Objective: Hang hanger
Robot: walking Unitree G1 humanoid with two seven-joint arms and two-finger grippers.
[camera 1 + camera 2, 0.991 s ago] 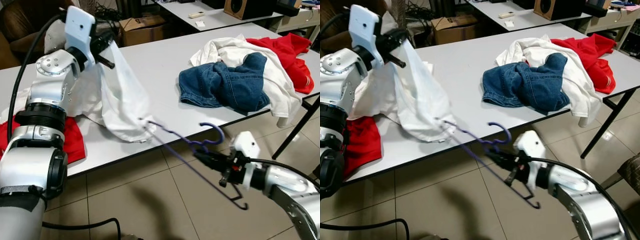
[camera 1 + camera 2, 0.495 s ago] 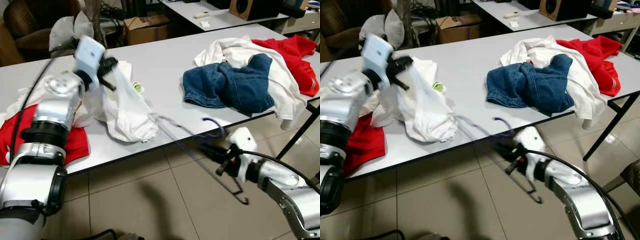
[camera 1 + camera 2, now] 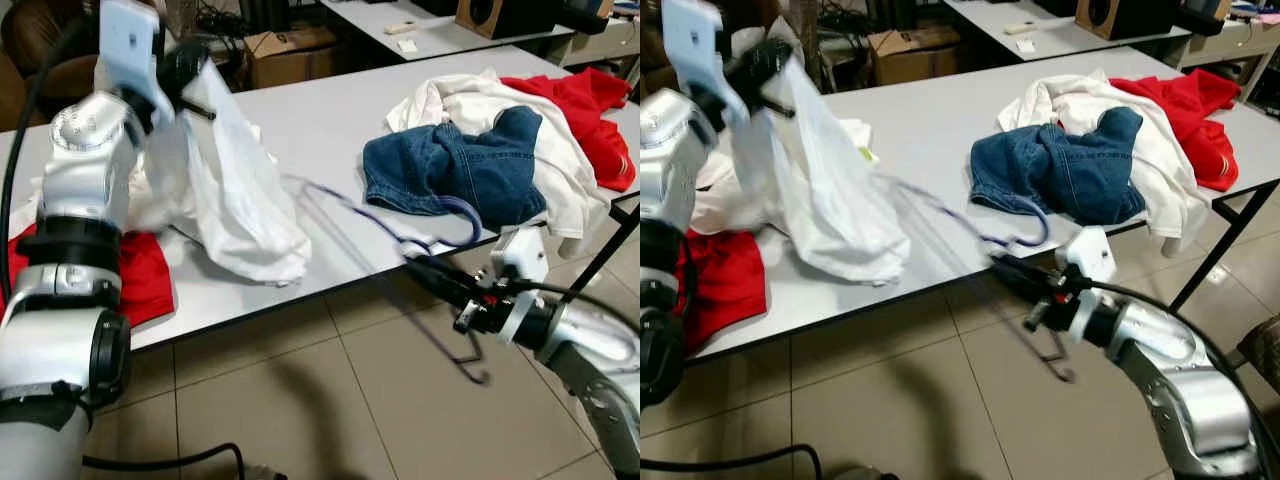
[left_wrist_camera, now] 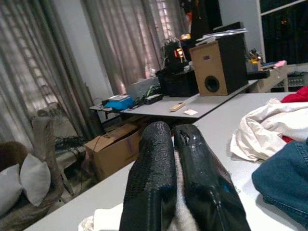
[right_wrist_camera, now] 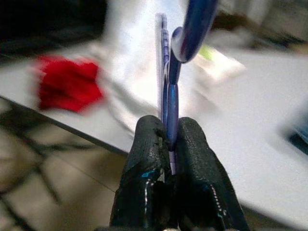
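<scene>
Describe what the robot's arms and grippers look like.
Both arms are silver metal with black joint rings. Each wrist carries a white boxy camera housing. A black cable runs along each arm. The left gripper and right gripper each have two long, textured black fingers.

Colours we see
Purple hanger, white shirt, blue jeans, red cloth, grey bench.
</scene>
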